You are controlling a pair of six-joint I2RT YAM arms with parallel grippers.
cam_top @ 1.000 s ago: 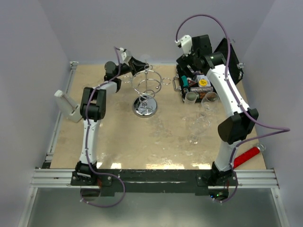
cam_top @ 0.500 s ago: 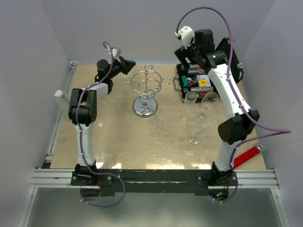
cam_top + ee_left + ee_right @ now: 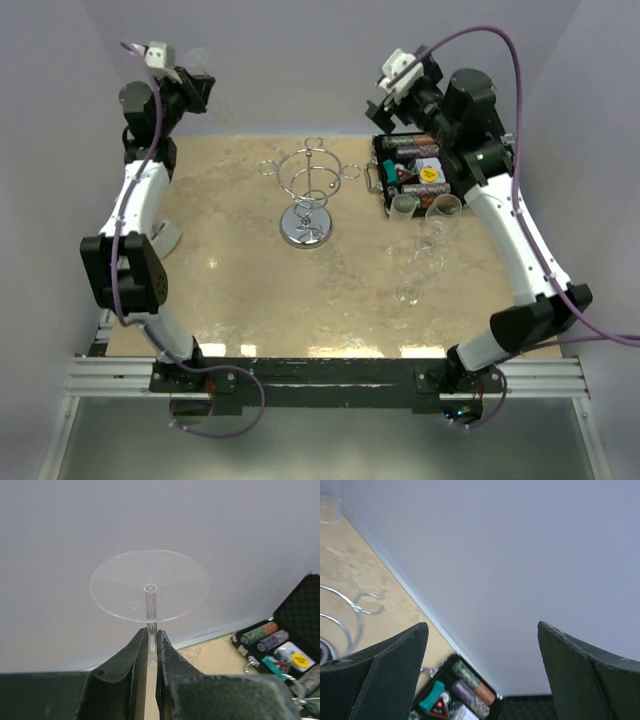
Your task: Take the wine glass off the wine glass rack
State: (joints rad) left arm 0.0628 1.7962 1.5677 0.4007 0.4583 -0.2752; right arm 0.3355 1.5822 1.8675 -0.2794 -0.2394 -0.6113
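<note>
The chrome wine glass rack (image 3: 309,192) stands at the middle back of the table with no glass on its loops. My left gripper (image 3: 192,88) is raised high at the far left, well away from the rack. In the left wrist view it (image 3: 151,632) is shut on the stem of a clear wine glass (image 3: 150,586), whose round foot points up. My right gripper (image 3: 392,98) is open and empty, high above the black case (image 3: 410,170). In the right wrist view, part of the rack's wire loops (image 3: 350,615) shows to the left of my right gripper (image 3: 482,625).
The open black case holds chips and small items (image 3: 470,692). Several clear glasses (image 3: 425,235) stand or lie on the table in front of it. A red-handled tool (image 3: 520,330) lies at the right front. The grey walls are close behind both grippers.
My left arm has swung up and to the left, away from the rack, with the wine glass in its gripper. My right gripper has risen well above the case.
</note>
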